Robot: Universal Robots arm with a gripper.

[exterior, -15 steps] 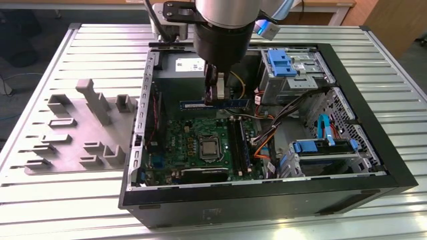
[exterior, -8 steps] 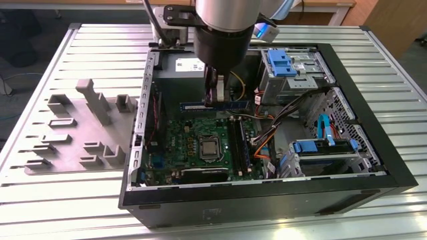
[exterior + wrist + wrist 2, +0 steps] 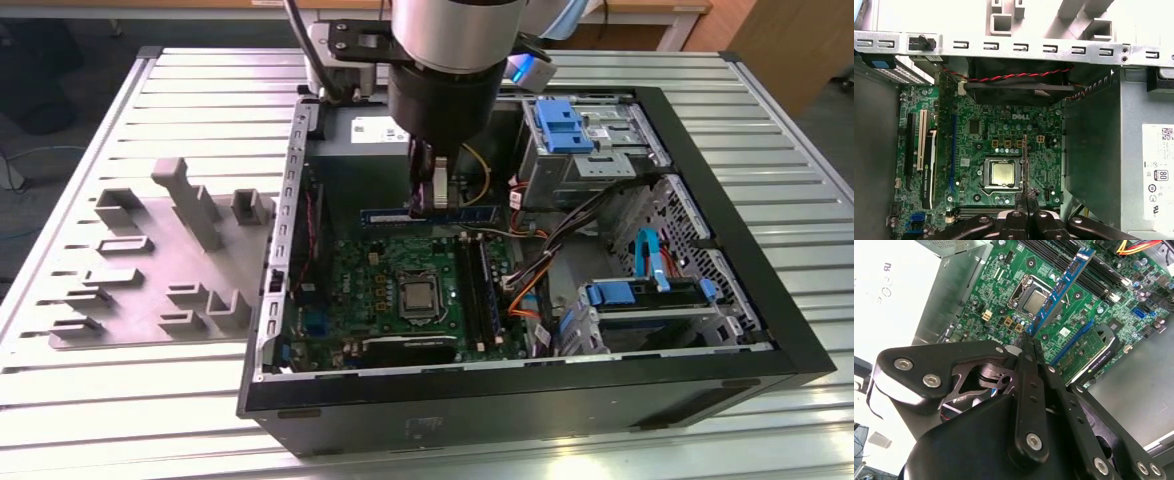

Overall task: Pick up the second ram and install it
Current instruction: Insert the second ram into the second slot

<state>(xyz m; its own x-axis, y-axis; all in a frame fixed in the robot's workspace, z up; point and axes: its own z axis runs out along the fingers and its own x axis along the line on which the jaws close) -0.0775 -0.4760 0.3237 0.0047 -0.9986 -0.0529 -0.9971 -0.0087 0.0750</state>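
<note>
The second ram is a thin dark blue-green stick held level in the air above the green motherboard inside the open computer case. My gripper is shut on it near its middle, coming straight down from above. In the second wrist view the ram sticks out past the gripper over the processor. In the first wrist view the ram is seen edge-on, rising from the gripper. The long black memory slots lie lower, toward the exterior view's right of the processor.
The black case wall rings the board. Blue drive brackets and cable bundles crowd the exterior view's right. A grey fixture block stands on the slatted metal table at the left. A graphics card sits in a slot on the board.
</note>
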